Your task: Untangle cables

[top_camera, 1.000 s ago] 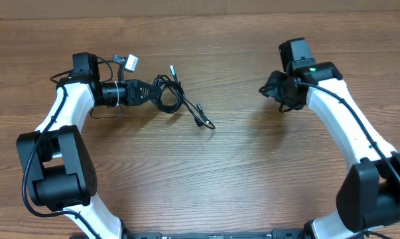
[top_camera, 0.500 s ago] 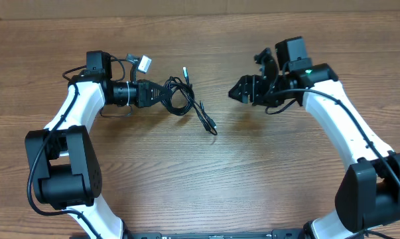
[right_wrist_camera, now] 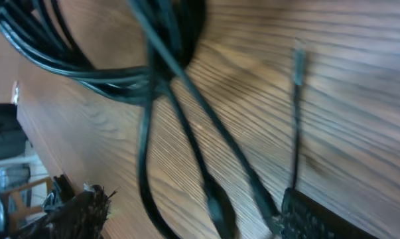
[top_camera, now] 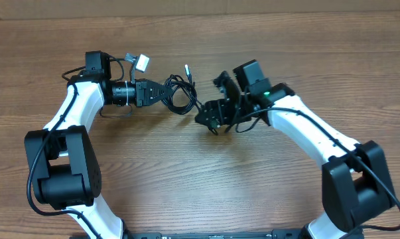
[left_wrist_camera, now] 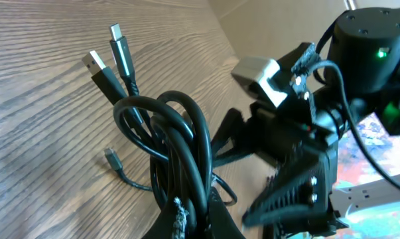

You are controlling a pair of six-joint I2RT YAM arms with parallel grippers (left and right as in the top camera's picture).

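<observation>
The cables (top_camera: pixel 178 96) are a bunch of thin black cords looped at the table's middle left. My left gripper (top_camera: pixel 157 93) is shut on the loops and holds them (left_wrist_camera: pixel 180 146); two silver-tipped plugs (left_wrist_camera: pixel 103 56) stick up from the bunch. Loose strands (top_camera: pixel 203 113) trail right to plug ends in the air. My right gripper (top_camera: pixel 210 118) is open right over those strands. In the right wrist view, three strands (right_wrist_camera: pixel 213 192) run between its fingertips (right_wrist_camera: pixel 83 212), with the bunch (right_wrist_camera: pixel 107 46) beyond. The right gripper also shows in the left wrist view (left_wrist_camera: pixel 299 189).
The wooden table (top_camera: pixel 206 179) spreads all around. A small white camera sits on the left gripper behind the bunch. A thin cord with a small plug (right_wrist_camera: pixel 298 60) hangs in the air to the right of the strands.
My right arm has swung left across the table to the loose strands, jaws open. My left gripper shifted slightly right with the bunch, then stayed still.
</observation>
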